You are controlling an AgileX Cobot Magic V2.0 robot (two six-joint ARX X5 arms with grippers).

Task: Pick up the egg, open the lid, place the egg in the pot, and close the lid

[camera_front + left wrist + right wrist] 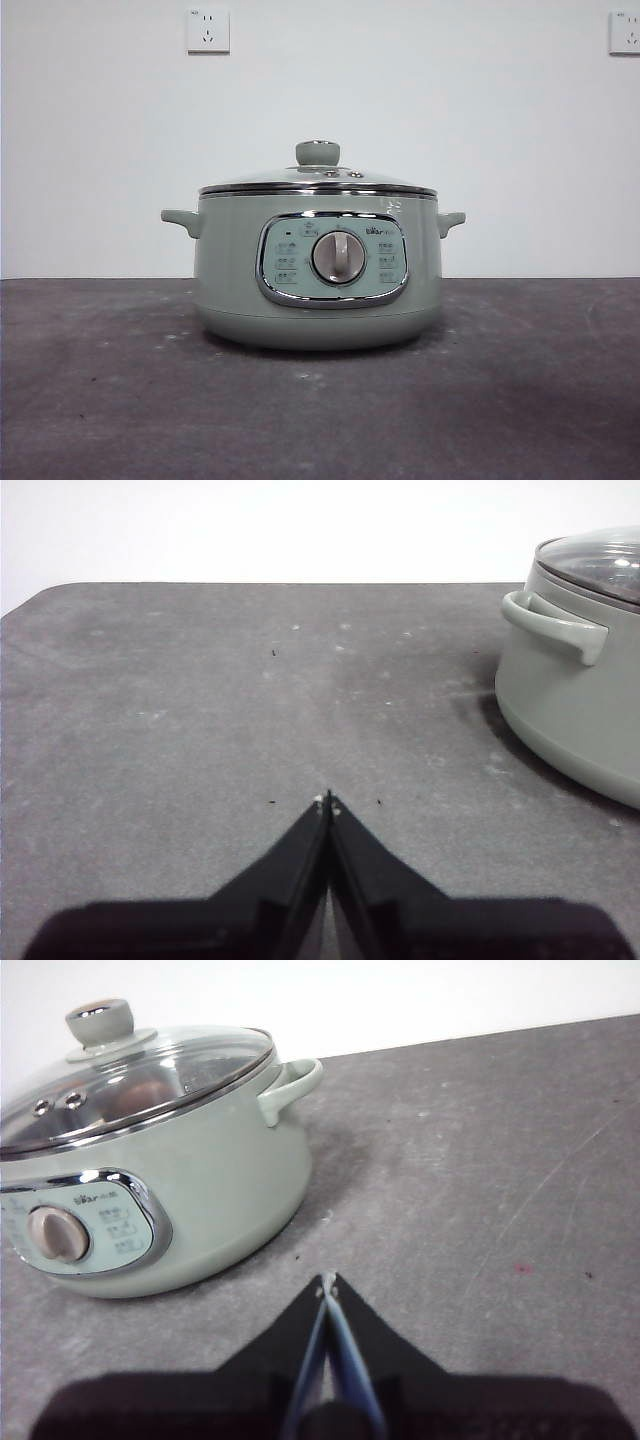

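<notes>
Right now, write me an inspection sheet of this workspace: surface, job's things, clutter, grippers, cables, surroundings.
Surface: dark grey table, scuffed, with pale specks and dust.
Pot: pale green pot upright mid-table, control panel and silver dial facing the front camera.
Lid: glass lid seated on the pot, knob up.
Egg: a reddish-brown shape shows through the glass in the right wrist view, probably the egg inside the pot; none seen on the table.
Clutter: nothing seen.
Grippers: left gripper shut, empty, low over the table beside the pot; right gripper shut, empty, on the pot's other side.
Cables: nothing seen.
Surroundings: white wall with two wall sockets.
</notes>
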